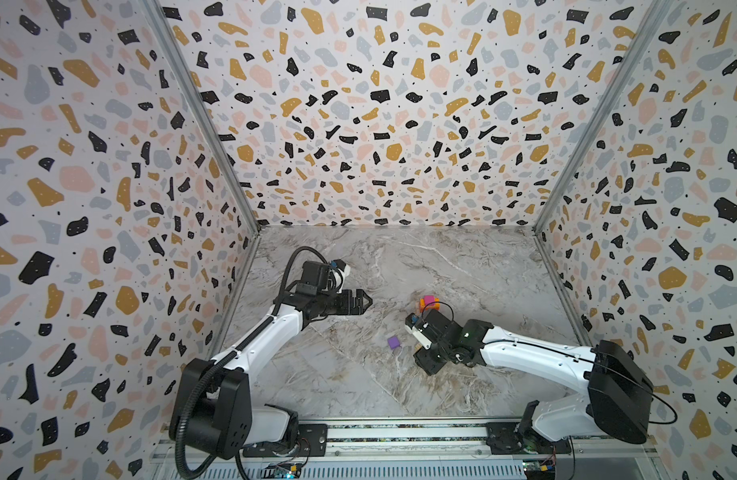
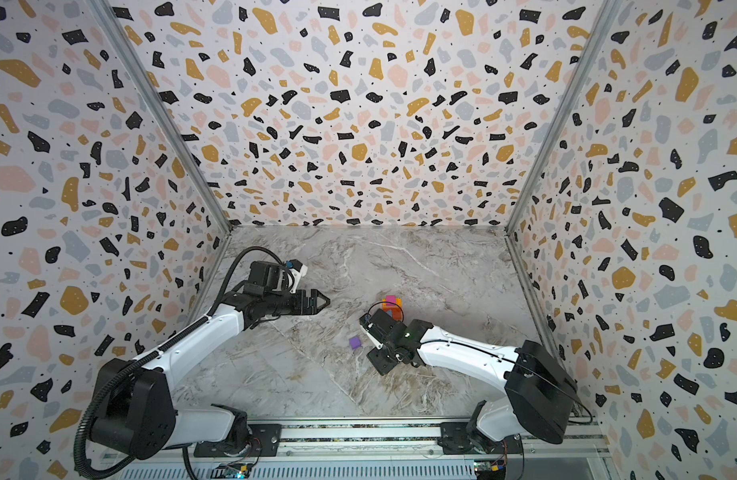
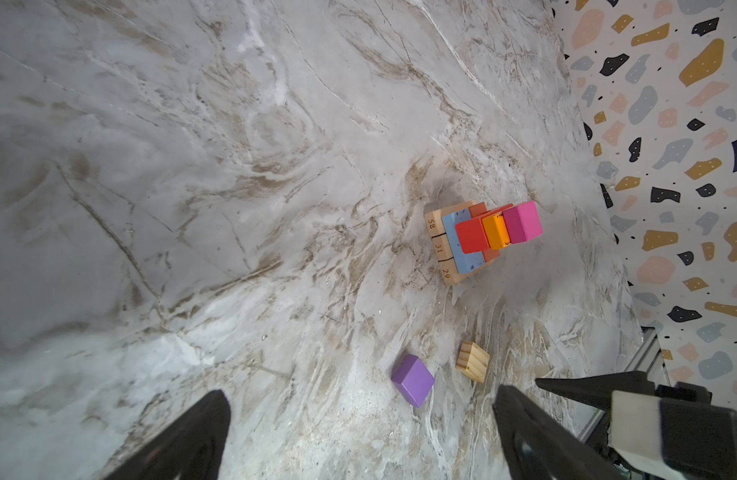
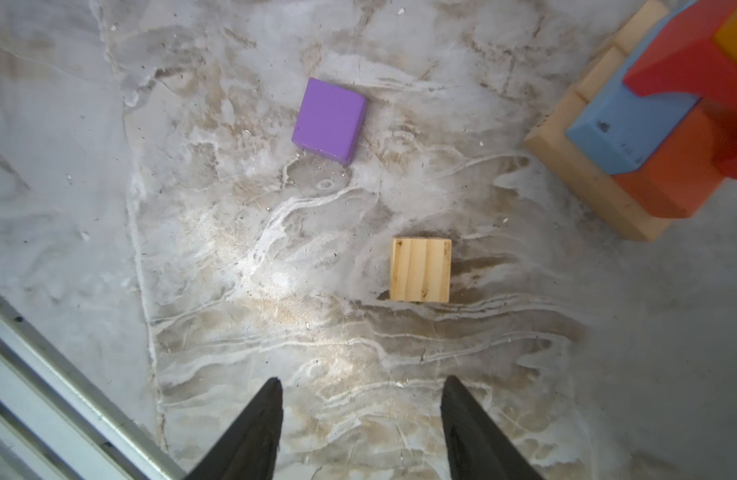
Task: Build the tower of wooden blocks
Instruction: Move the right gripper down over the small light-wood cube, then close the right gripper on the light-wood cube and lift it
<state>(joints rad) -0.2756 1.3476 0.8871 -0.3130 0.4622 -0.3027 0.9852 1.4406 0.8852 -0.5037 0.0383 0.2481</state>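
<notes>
Tan with black printed numbers at the base of the wood block tower (image 3: pixel 470 235); above it light blue, orange-red, bright red, orange, then magenta on top. Flat purple on the purple cube (image 4: pixel 329 120) to the near left of it; pale tan with straight grain stripes on the tan cube (image 4: pixel 421 269) alongside. Grey-white marbling with brown veins across the tabletop (image 1: pixel 400 257). White scattered with black, mustard, pink and blue-grey blotches on the walls (image 1: pixel 358 104).
</notes>
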